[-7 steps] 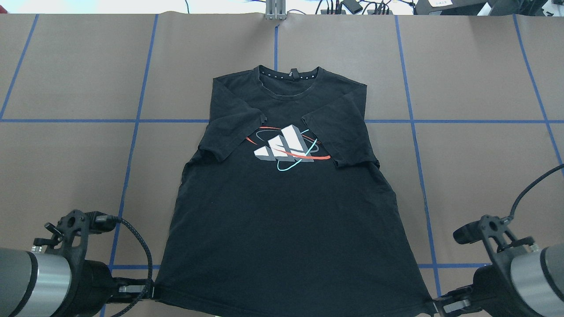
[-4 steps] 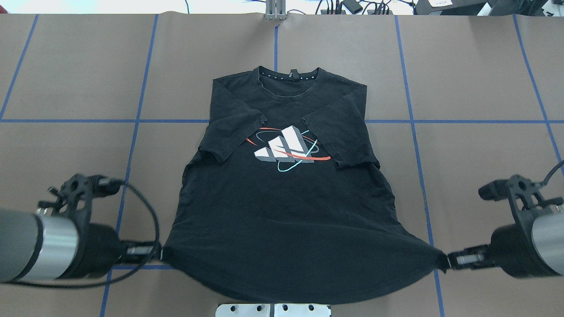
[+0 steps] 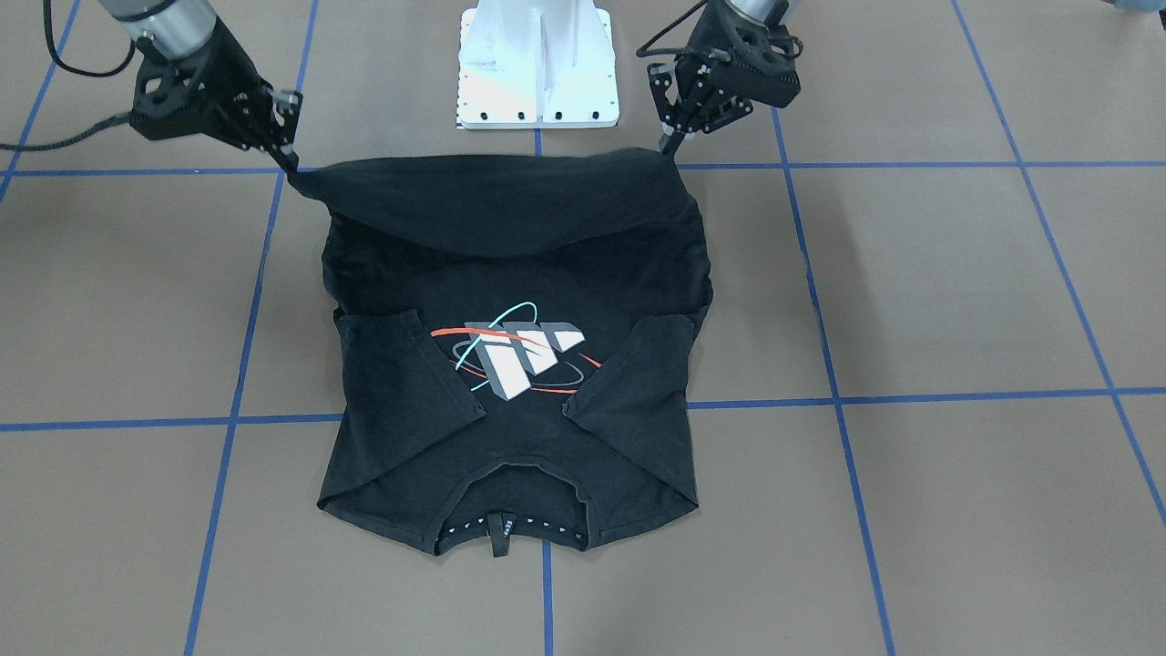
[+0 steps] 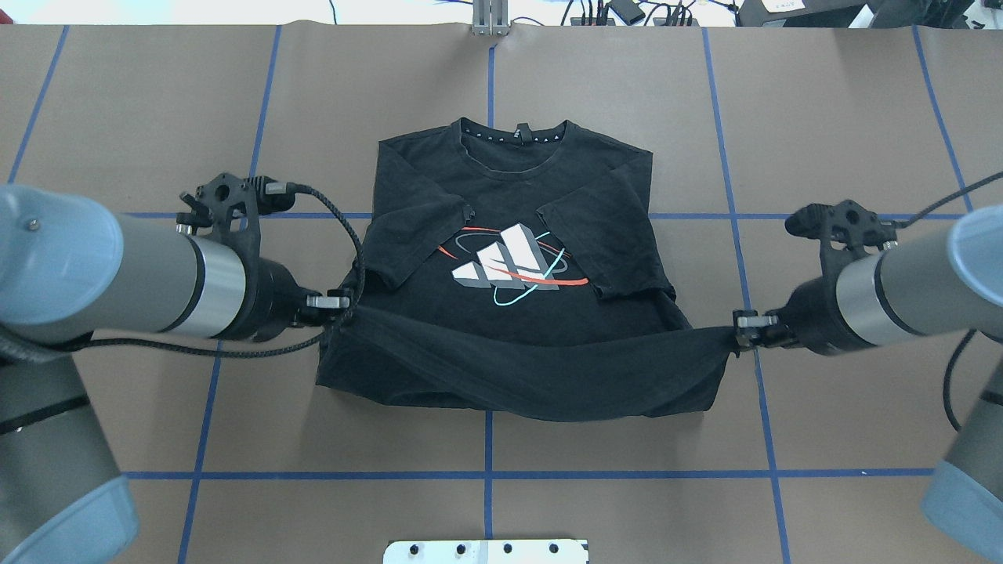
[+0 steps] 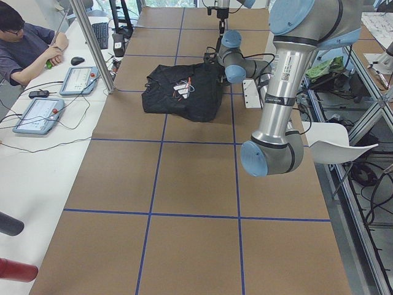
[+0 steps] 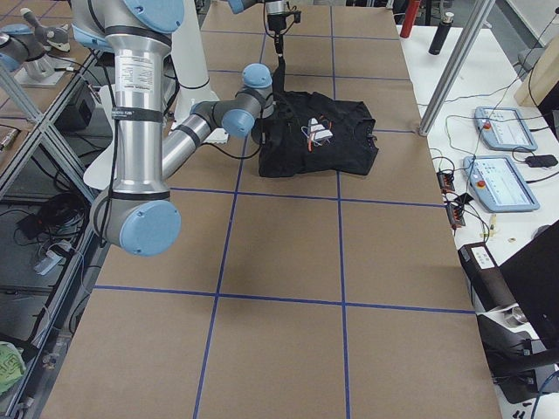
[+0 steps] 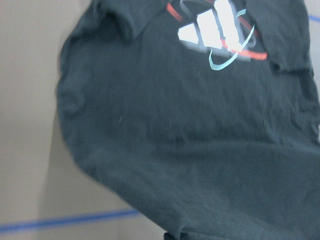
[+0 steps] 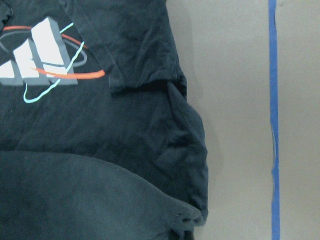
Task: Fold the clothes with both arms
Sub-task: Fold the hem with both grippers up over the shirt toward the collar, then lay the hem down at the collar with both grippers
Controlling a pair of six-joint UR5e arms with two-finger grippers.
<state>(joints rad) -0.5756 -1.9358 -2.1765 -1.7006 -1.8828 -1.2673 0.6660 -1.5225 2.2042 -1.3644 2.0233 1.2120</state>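
The black T-shirt (image 4: 509,337) lies graphic side up on the table, sleeves folded in over the chest and collar at the far end. My left gripper (image 4: 338,301) is shut on the hem's left corner. My right gripper (image 4: 743,323) is shut on the hem's right corner. Both hold the hem stretched above the shirt's lower body, so the bottom is doubled over towards the graphic (image 4: 509,262). In the front-facing view the left gripper (image 3: 672,146) and the right gripper (image 3: 287,164) hold the raised hem above the T-shirt (image 3: 510,237). Both wrist views show the shirt (image 7: 190,125) (image 8: 95,150) below.
Brown table surface (image 4: 157,117) with blue tape grid lines. The white base pedestal (image 4: 486,551) stands at the near edge behind the shirt. In the side views, operator consoles (image 5: 40,114) lie on a side bench and a person (image 5: 24,43) sits there.
Both grippers have carried the hem corners up and forward, from the near table edge to about the shirt's middle. The lower part of the shirt has folded over itself.
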